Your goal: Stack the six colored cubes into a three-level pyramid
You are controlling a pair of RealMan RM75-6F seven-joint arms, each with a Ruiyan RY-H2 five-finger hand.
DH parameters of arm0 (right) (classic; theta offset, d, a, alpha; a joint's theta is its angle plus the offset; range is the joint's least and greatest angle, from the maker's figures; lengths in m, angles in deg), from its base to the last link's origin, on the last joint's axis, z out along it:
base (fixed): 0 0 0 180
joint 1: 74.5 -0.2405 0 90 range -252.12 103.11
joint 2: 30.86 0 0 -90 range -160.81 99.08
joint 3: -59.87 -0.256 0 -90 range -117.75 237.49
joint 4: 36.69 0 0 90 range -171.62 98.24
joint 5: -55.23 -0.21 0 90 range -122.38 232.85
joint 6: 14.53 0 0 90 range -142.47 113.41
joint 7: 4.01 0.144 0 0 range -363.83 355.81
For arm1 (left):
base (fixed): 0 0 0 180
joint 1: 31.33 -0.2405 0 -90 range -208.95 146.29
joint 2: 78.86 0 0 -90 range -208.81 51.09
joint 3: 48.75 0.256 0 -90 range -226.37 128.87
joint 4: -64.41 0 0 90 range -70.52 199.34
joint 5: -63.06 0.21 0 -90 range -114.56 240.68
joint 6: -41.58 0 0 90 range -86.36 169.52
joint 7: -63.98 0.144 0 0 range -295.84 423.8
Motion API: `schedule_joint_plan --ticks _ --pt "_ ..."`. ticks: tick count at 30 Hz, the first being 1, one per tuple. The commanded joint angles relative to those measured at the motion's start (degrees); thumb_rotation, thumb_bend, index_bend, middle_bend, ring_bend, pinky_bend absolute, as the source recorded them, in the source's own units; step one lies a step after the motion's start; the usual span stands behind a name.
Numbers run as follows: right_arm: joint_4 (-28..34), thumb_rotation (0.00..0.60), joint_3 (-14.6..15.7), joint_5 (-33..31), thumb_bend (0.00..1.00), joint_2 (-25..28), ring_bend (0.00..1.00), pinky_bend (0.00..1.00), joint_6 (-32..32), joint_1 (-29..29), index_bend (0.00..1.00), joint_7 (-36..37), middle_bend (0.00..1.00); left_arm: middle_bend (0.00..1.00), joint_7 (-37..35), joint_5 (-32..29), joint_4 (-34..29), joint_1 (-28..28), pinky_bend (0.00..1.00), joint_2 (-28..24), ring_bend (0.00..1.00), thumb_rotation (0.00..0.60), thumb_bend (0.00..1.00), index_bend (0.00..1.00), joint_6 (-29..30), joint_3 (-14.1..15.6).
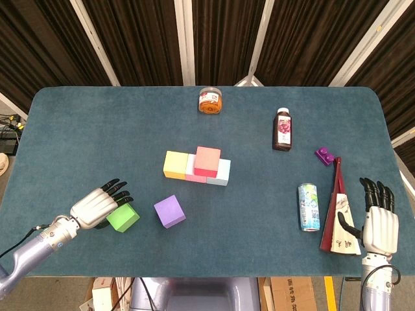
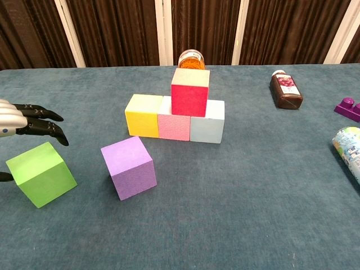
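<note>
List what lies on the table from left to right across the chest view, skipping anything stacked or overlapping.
left hand → green cube → purple cube → yellow cube → dark juice bottle → purple brick
</note>
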Motion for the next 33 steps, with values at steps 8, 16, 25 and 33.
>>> schedule_joint_plan --ticks 8,16,25,33 --pt "0.6 0.6 -0.9 -0.7 0.28 0.3 0.0 0.0 -0.9 0.5 0.13 -0.2 0.14 0.21 -0.9 0.5 0.3 0.5 0.0 1.0 0.0 0.6 0.32 0.23 0.9 0.7" --pt "1.0 0.6 -1.4 -0.9 0.28 0.4 0.0 0.0 -1.4 0.9 0.12 -0.3 0.14 0.26 -1.3 0.7 0.5 0.5 0.0 1.2 0.0 0.6 0.32 0.26 1.9 1.2" --pt "1.7 0.6 -2.0 -1.7 0.28 0.7 0.0 0.0 -2.3 1.2 0.13 -0.3 0.14 0.31 -0.8 0.0 0.1 0.5 0.0 1.0 0.0 0.6 0.33 0.31 2.1 1.4" --pt "1.7 0.6 -2.4 -1.8 0.28 0.6 0.0 0.0 -2.6 1.4 0.12 -0.4 0.14 0.33 -2.6 -1.7 -2.4 0.5 0.0 -1.3 0.0 0.6 0.38 0.33 4.4 -0.3"
